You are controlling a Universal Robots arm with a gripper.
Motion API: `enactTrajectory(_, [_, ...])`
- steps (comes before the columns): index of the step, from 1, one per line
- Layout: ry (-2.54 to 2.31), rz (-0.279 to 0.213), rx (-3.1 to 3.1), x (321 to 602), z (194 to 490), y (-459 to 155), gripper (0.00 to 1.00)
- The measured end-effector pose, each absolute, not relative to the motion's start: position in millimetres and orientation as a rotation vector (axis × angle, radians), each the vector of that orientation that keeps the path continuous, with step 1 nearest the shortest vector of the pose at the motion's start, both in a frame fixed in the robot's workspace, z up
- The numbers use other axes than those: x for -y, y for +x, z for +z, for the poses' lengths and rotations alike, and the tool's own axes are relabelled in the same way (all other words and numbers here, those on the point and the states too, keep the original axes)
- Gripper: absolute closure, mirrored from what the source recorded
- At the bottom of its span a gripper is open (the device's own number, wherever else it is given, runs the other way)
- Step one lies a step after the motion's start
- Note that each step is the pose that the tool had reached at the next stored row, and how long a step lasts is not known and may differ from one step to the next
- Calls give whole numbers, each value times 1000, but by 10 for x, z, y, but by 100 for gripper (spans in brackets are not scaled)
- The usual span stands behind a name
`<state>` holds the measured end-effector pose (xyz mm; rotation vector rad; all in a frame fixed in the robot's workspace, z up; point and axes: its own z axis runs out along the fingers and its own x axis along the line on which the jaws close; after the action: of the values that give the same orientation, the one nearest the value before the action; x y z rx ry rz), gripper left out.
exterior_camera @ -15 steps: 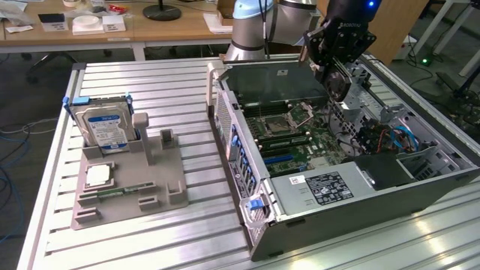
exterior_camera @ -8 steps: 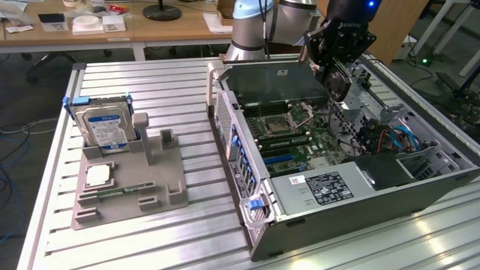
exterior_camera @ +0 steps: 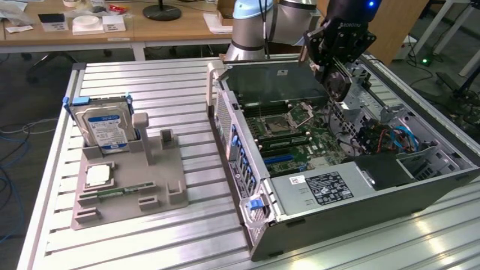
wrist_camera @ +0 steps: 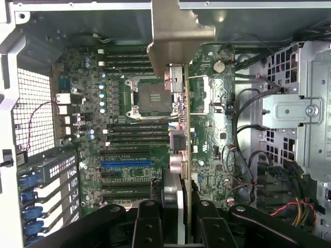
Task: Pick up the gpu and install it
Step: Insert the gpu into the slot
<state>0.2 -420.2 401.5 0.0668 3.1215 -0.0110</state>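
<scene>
Wrist view: my black two-finger gripper [wrist_camera: 178, 227] is clamped on the thin flat silver-bracketed gpu [wrist_camera: 178, 139], edge-on. I'd judge it stiff, light, fragile — hold by board edges. Exterior view: 1 o'clock, over the open grey metal computer case [exterior_camera: 360, 214].

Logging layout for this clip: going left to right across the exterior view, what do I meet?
Hard drive → CPU socket → gripper, jaws shut on the gpu → blue cables.
</scene>
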Motion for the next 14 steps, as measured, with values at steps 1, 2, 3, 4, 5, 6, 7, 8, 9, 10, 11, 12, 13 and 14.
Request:
enactTrajectory(1, [57,-11,-3122,4202,4015,2,72])
enactTrajectory(2, [38,-11,-3122,4202,4015,2,72])
enactTrajectory(3, [20,-11,-3122,4202,4016,2,72])
enactTrajectory(4, [2,-10,-3122,4202,4016,2,72])
enactTrajectory(5, [-15,-10,-3122,4202,4015,2,72])
enactTrajectory(6, [-33,-10,-3122,4202,4015,2,72])
enactTrajectory(7, [-50,-10,-3122,4202,4016,2,72])
enactTrajectory(8, [-62,-10,-3121,4202,4016,2,72])
enactTrajectory(9, [-70,-10,-3121,4202,4016,2,72])
enactTrajectory(10, [-80,-10,-3121,4202,4016,2,72])
enactTrajectory(11, [-91,-9,-3121,4202,4016,2,72])
enactTrajectory(12, [-103,-9,-3120,4202,4015,2,72])
enactTrajectory(13, [-117,-8,-3120,4203,4016,2,72])
enactTrajectory(14, [-131,-7,-3119,4203,4016,2,72])
